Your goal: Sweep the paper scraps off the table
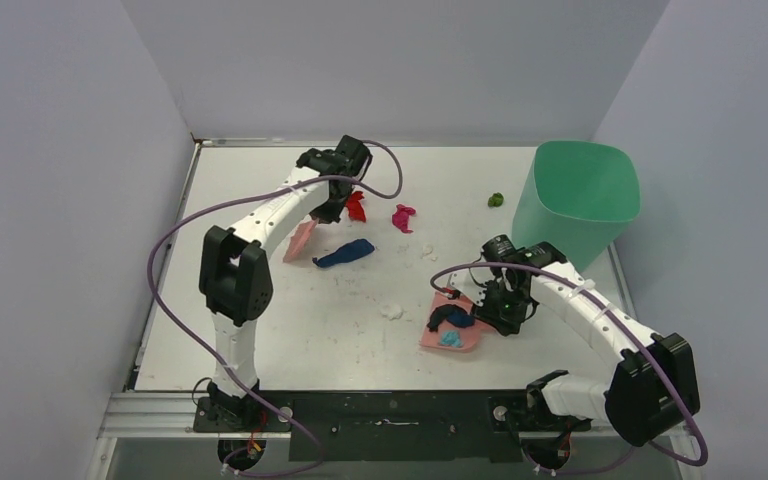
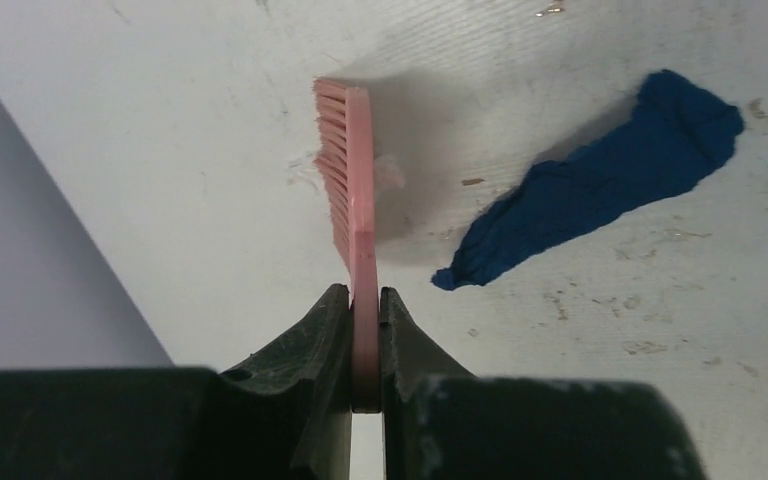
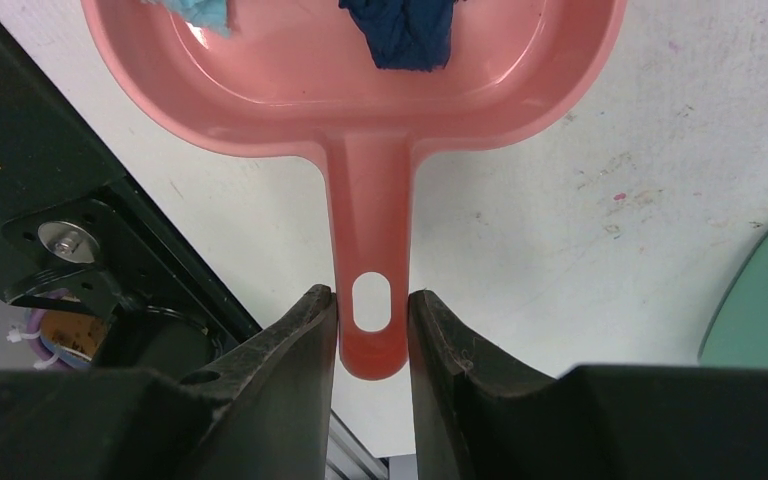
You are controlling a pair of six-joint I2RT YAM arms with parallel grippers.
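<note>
Light's bright and even here, looks like soft overhead stuff, no real glare on the white desk (image 1: pixel 360 340). Shadows stay faint, just a soft grey one right of the pink brush (image 2: pixel 360 200). Wrist views go mushy along the bottom, where the dark fingers (image 3: pixel 280 380) sit close to the lens.

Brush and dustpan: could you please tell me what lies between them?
In the top view, a dark blue scrap lies by the brush and a white scrap nearer the dustpan.

Pink dustpan (image 3: pixel 290 85) handle pinched between 2 fingers (image 3: pixel 285 375), dark blue scrap (image 3: pixel 400 30) and cyan scrap (image 3: pixel 203 10) inside, white table (image 3: pixel 600 200)
</note>
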